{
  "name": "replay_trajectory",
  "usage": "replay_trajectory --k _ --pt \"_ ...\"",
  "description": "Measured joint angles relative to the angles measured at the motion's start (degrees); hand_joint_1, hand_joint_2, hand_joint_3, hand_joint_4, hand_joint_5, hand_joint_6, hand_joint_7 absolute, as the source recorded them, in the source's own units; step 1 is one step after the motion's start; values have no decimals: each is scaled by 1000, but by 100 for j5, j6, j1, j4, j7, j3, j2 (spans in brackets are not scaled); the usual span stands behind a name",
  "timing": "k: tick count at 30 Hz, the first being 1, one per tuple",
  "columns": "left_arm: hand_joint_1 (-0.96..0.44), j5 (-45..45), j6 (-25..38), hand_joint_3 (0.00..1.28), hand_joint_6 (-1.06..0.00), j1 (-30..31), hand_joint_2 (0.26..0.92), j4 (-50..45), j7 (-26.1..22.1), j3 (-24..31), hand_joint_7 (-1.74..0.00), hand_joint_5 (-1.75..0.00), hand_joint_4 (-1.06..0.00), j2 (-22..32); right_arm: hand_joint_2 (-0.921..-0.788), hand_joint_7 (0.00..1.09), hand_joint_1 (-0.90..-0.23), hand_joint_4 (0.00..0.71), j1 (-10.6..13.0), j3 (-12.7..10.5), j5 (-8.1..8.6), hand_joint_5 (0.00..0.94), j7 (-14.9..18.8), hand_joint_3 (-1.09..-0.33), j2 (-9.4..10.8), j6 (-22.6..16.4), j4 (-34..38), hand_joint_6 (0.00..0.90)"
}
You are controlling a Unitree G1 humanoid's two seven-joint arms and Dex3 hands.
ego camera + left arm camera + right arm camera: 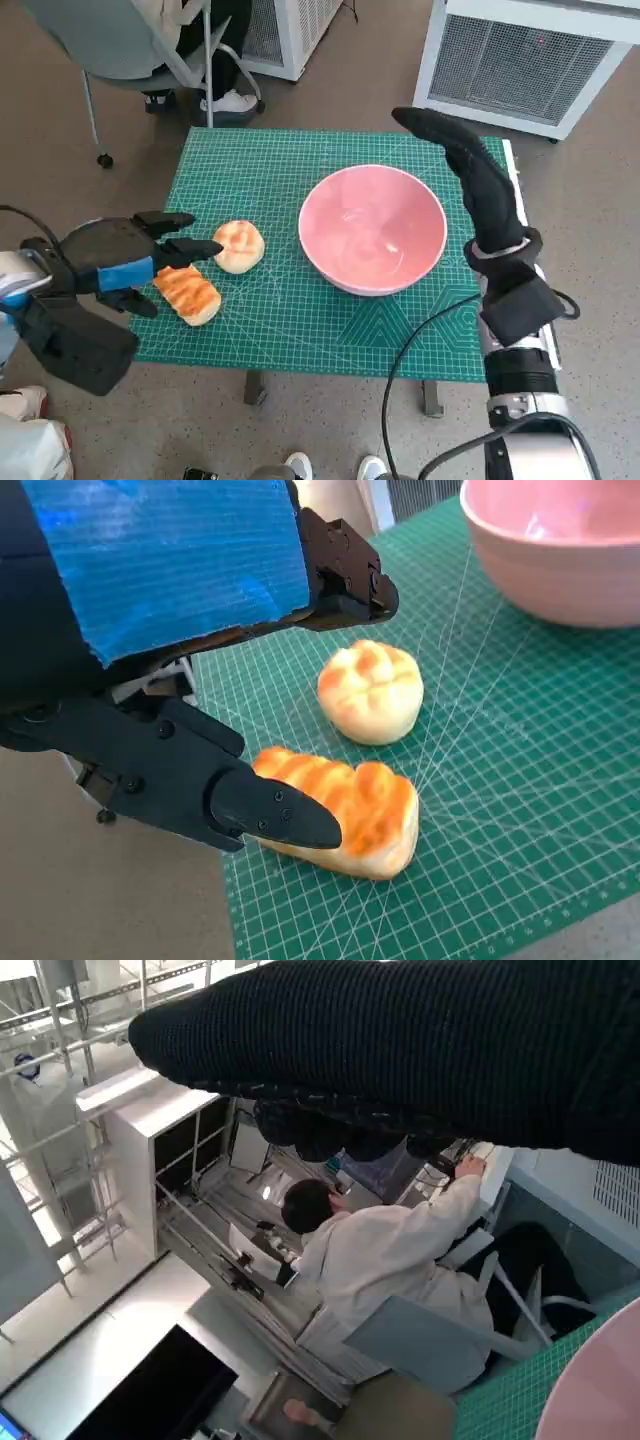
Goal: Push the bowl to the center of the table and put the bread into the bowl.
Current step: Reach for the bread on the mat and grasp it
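Black fingers [270, 815] of the left hand [125, 262] spread wide, holding nothing, over the long bread [345, 810]. Just beyond lies the round bread [371, 691], then the pink bowl [372, 230], near mid-table. Beside the bowl's far rim, the right hand [470, 170] is raised, gripping nothing. Best straddle one loaf squarely before closing.

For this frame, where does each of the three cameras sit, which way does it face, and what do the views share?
Head view: on the robot's head, looking steeply down at the green cutting mat; shows both forearms, left hand and right hand.
Left wrist view: behind the left hand, facing the round bread roll and the long toasted bread.
Right wrist view: behind the gloved right hand, facing a seated person.
All show the pink bowl.
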Motion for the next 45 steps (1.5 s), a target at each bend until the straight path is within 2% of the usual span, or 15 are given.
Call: replay_trajectory --k 8,16,25,34,37,39,40,41,43,44,45 --pt "-186 173 257 2 -349 -9 730 90 66 -183 -4 -1 -213 -141 -921 622 -707 276 3 -22 13 20 5 -786 0 7 0 -1" --pt "-137 507 372 10 -344 -49 752 506 141 -536 -1 -5 -227 -402 -921 621 -706 275 26 -37 153 20 44 -786 -3 42 0 -1" --pt "-88 878 390 19 -361 -373 787 1163 187 -916 -9 -25 -296 -662 -921 621 -707 276 38 -35 168 21 55 -785 -11 43 -7 -1" --pt "-80 1196 386 22 -440 -668 828 1719 473 -1240 -39 -53 -429 -876 -921 620 -710 276 72 -39 169 21 60 -784 -34 43 -49 -1" --pt "-67 1328 378 22 -528 -764 855 1902 649 -1349 -75 -77 -534 -939 -921 610 -709 276 75 -40 169 21 65 -782 -41 43 -51 -1" --pt "-52 1397 328 29 -639 -837 882 2051 805 -1431 -129 -127 -656 -971 -921 601 -708 276 76 -41 171 21 71 -782 -44 43 -51 -1" --pt "-49 1440 294 30 -662 -871 888 2115 882 -1466 -141 -138 -681 -981 -921 600 -708 276 77 -41 171 21 74 -782 -46 43 -51 -1" --pt "-31 1481 267 80 -609 -904 900 2169 965 -1501 -556 -543 -640 -988 -921 596 -708 276 77 -41 171 21 77 -782 -46 43 -51 -1" --pt "-16 1532 197 122 -567 -949 910 2266 1107 -1545 -912 -899 -604 -995 -921 591 -708 276 78 -42 172 21 83 -782 -48 43 -53 -1" --pt "-11 1555 141 124 -570 -966 914 2316 1215 -1561 -1026 -1022 -604 -995 -921 589 -707 275 78 -43 172 21 85 -782 -49 43 -53 -1" --pt "-7 1567 83 108 -602 -976 916 2360 1323 -1573 -1070 -1091 -614 -995 -921 588 -707 275 78 -45 173 21 88 -783 -51 43 -53 -1"
